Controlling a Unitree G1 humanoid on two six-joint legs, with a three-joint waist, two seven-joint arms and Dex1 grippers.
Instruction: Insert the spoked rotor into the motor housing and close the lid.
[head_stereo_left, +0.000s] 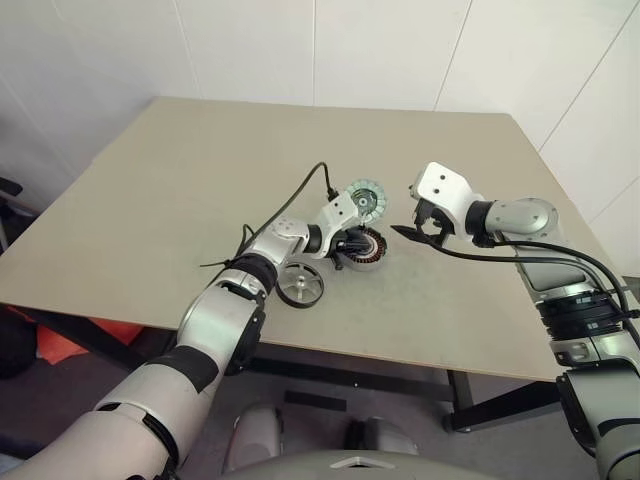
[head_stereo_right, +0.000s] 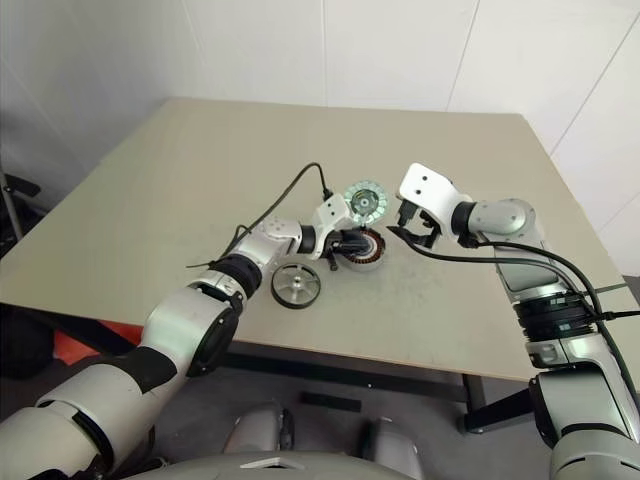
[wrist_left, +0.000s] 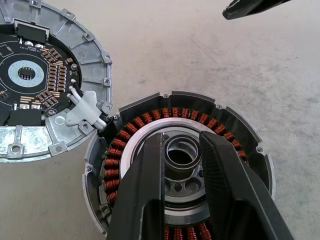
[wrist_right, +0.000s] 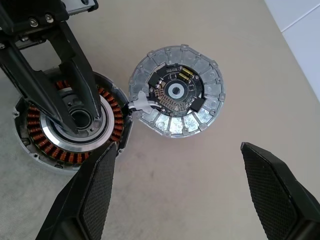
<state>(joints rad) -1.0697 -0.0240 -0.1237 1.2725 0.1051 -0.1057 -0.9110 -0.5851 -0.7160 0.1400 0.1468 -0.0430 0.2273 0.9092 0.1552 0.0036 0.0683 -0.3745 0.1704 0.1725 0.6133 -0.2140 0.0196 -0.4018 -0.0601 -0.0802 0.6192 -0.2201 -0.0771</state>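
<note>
In the left wrist view the left claw (wrist_left: 182, 165) covers the near part of the motor housing (wrist_left: 240, 130), whose lower rim runs past the picture's edge; the lid (wrist_left: 75, 65) is cut off at two edges. In the head views the left arm hides part of the housing, and the spoked rotor (head_stereo_left: 301, 285) is small, but its spokes can be made out.

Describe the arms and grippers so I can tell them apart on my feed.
Both arms are silver-grey with black joint bands and loose black cables. Left gripper has thick black fingers with textured pads; right gripper has black fingers with cross-hatched pads under a white wrist housing.
</note>
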